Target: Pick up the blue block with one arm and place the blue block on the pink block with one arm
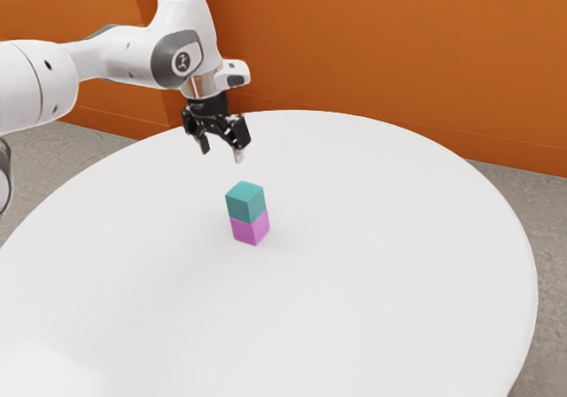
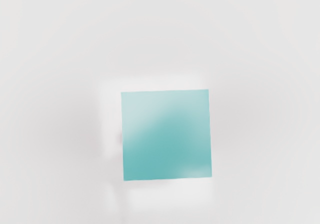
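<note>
Blue-green smooth cube (image 1: 244,201) rests stacked on the pink cube (image 1: 250,229) below the open, empty black tool (image 1: 221,149), whose descent could topple it.

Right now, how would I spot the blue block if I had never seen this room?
Look at the round white table before the orange wall. Near its middle two cubes stand stacked, below the open gripper. The blue block is the teal upper cube, resting on the pink block.

- The blue block (image 1: 244,200) looks smooth, matt, plastic-like.
- The pink block (image 1: 250,229) has the same finish.
- The tabletop (image 1: 381,237) is smooth and matt.
- My jaws are matt black; my arm shell (image 1: 115,56) is glossy plastic.
</note>
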Controlling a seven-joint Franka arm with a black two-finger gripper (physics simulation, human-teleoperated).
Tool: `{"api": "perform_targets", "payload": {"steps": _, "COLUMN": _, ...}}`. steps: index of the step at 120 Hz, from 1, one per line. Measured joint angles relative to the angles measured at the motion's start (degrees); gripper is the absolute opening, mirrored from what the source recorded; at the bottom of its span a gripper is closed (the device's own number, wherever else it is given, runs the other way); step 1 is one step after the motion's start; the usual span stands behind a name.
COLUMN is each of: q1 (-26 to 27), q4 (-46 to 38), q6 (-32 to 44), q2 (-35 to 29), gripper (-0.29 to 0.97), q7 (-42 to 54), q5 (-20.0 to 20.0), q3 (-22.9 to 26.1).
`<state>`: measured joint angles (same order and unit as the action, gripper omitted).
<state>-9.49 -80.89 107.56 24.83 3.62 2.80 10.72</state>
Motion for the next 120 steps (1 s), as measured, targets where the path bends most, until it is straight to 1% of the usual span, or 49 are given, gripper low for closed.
{"api": "perform_targets", "payload": {"steps": 77, "q1": 0.0, "q4": -0.1, "q6": -0.1, "q2": 1.0, "gripper": 0.68, "q7": -0.2, "q5": -0.1, "q3": -0.3}}
{"api": "perform_targets", "payload": {"steps": 120, "q1": 0.0, "q4": -0.5, "q6": -1.3, "q2": -1.0, "gripper": 0.68, "q7": -0.7, "q5": -0.2, "q3": 0.1}}
